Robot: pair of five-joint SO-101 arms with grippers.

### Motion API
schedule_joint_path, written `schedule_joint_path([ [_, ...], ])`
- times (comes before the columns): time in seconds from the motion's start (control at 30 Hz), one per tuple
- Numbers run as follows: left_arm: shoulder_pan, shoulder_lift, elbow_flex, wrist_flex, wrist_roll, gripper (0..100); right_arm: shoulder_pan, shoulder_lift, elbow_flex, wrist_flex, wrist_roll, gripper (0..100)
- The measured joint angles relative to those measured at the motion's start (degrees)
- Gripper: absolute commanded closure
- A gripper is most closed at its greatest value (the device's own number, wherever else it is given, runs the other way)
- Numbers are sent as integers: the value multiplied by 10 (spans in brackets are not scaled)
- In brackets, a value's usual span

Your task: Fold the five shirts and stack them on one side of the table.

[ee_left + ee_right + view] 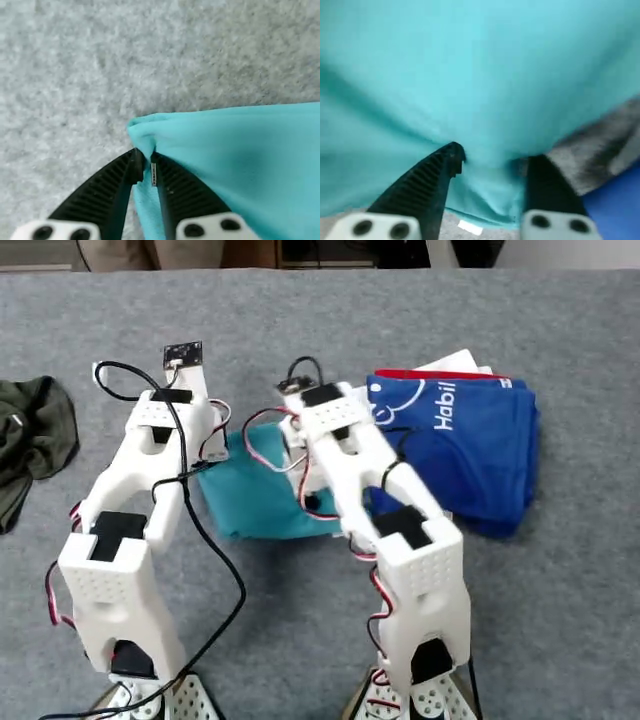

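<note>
so from where i'm standing this looks a bit past halfway. over on the right side of the table (560, 620) there's a stack with the blue shirt (480, 450) on top, and a red edge (420, 373) and a white edge (455, 362) poking out from under it, so i'd guess three are folded and piled, though i can't really see how tidy the lower ones are. the teal shirt (255, 505) is the one in hand right now: it lies flat-ish in the middle between the two arms, just beside the blue stack. the left gripper (145, 162) is pressed together on a corner of it, pinching a little bunch of the cloth. the right gripper (492, 160) is down on the teal fabric near the blue one with its jaws spread, a fold of cloth sitting between them, not clamped as far as i can tell. the dark green shirt (30, 435) is crumpled up at the far left edge, well apart from everything, untouched. so teal needs finishing and stacking, then green.
</note>
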Motion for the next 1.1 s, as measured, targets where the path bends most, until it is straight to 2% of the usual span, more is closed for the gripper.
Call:
schedule_joint_path([
  [0.23, 2, 33, -34, 5, 1, 982, 19, 6, -8, -1, 2, 998],
  [0.5, 3, 46, -113, 77, 1, 983, 20, -13, -23, 28, 2, 998],
  [0.77, 6, 47, -273, 203, -1, 983, 21, -124, -57, 95, 2, 998],
  [1.1, 5, 47, -518, 344, -1, 983, 22, -280, -59, 110, 2, 998],
])
